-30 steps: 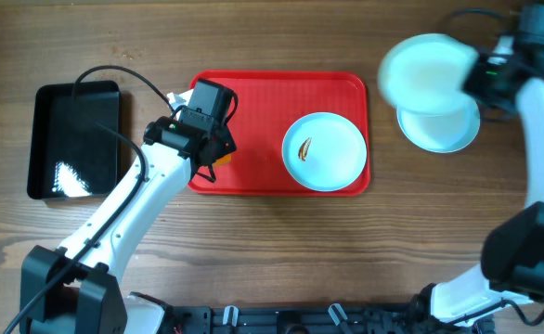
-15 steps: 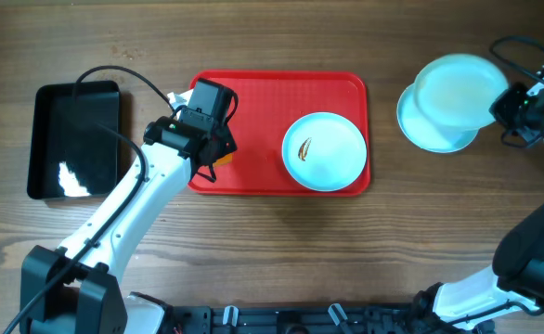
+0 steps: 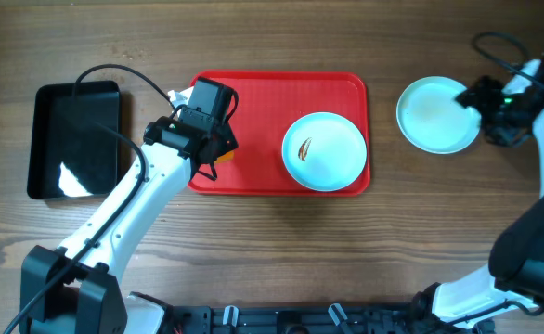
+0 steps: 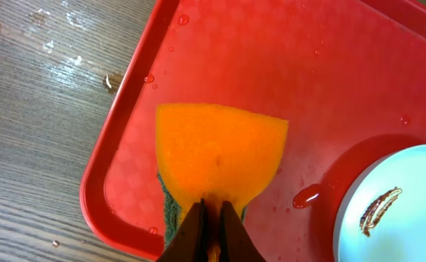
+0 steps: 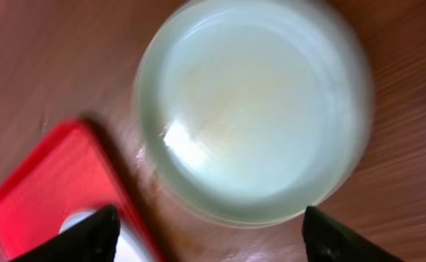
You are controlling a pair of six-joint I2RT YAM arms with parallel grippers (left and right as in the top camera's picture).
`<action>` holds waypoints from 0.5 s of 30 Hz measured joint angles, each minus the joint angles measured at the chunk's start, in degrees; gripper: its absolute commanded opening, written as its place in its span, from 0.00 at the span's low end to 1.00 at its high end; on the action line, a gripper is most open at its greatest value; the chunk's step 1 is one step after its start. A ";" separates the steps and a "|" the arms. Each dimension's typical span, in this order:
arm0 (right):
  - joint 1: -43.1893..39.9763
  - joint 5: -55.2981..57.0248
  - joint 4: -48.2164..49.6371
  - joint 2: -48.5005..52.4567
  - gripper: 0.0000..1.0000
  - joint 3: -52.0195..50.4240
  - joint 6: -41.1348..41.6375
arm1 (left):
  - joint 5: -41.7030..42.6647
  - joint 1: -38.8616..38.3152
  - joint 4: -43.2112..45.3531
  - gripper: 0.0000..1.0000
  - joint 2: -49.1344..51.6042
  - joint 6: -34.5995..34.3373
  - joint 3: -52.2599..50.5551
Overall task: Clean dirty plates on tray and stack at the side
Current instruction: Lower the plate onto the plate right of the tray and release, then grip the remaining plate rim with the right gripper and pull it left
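Pinching an orange sponge [image 4: 220, 153], the left gripper [image 4: 211, 217] hangs over the tray [image 4: 220, 58]; the right gripper [image 5: 214, 234] gapes empty by the plates [image 5: 249, 109].

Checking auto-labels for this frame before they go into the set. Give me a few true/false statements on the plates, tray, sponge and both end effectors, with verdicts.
1. The dirty plate lies on the tray and bears a brown smear. True.
2. The left end effector is empty. False: it is shut on the orange sponge.
3. The right end effector clamps a plate. False: its jaws stand open over the second plate, which lies on the table.
4. The second plate lies off the tray, on the side away from the black bin. True.
5. The black bin holds a plate. False: there is no plate in it.
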 measured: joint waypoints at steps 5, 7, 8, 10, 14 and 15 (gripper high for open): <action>9.42 -3.10 -4.15 0.00 0.66 -0.09 -2.89 | 0.00 0.00 0.09 0.04 0.00 -0.15 0.00; 14.80 -3.13 -4.42 0.00 0.66 -0.09 -4.07 | 0.02 0.00 0.09 0.04 0.00 -0.17 0.00; 17.70 -2.14 -4.35 0.00 0.66 -0.09 -4.46 | 0.02 0.00 0.07 0.04 0.00 -0.20 0.00; 22.84 1.70 -3.91 0.00 0.66 -0.09 -4.31 | 0.02 0.00 0.09 0.04 0.00 -0.20 0.00; 31.21 12.04 -2.91 0.00 0.56 -0.09 -2.80 | 0.02 0.00 0.09 0.04 0.00 -0.20 0.00; 32.72 14.47 -2.69 0.00 0.56 -0.11 -2.40 | 0.02 0.00 0.09 0.04 0.00 -0.20 0.00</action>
